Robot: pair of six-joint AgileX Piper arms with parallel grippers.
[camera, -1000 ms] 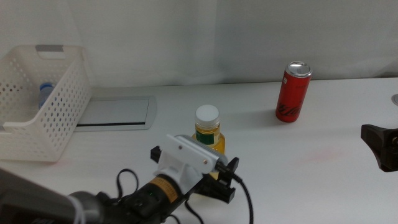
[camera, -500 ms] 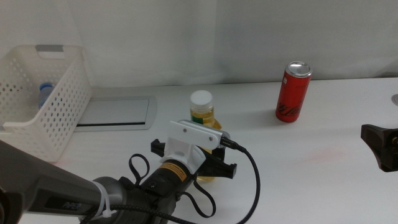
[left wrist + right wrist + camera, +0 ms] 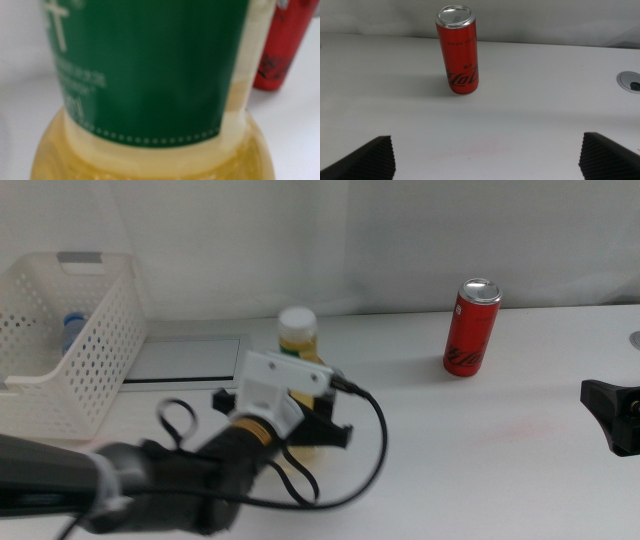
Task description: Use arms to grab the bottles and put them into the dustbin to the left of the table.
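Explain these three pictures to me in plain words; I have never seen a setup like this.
Two robot arms work at a white table. The wide picture looks down over it. The left gripper comes in from the left and is around the bottle of yellow liquid, which fills that arm's wrist camera picture; its jaws cannot be seen there. The right gripper, open and holding nothing, waits at the right edge; its own camera looks at the red can standing on the table. At the far left is the white basket, the dustbin, with a blue-capped bottle already inside.
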